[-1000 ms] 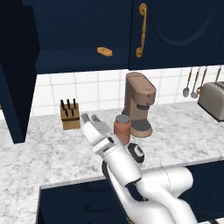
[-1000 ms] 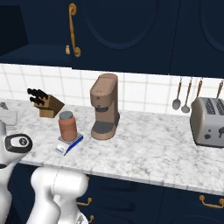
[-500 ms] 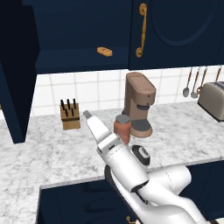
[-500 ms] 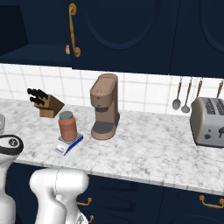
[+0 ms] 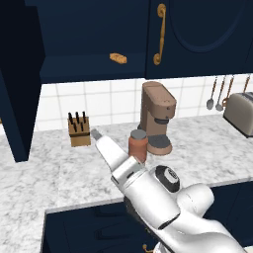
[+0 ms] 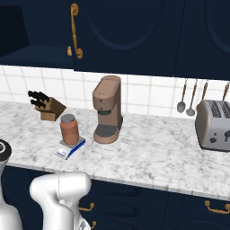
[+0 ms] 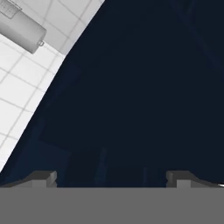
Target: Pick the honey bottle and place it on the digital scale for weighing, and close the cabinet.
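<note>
Honey bottle (image 6: 69, 130) upright on digital scale (image 6: 70, 148), just right of the jaws; no label readable. Gripper (image 7: 111, 177) jaws spread apart, holding nothing, facing the cabinet (image 7: 144, 96). Coffee machine (image 6: 108, 109) beside bottle, knife block (image 5: 79, 130) past the fingertips (image 5: 95, 133), toaster (image 6: 214, 124) far right.

Both base views face the counter (image 5: 207, 148) from the same side; hand view seemingly sits near navy cabinet (image 7: 144, 87).

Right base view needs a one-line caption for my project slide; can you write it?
Honey bottle standing on the digital scale beside the coffee machine, cabinet above.
</note>
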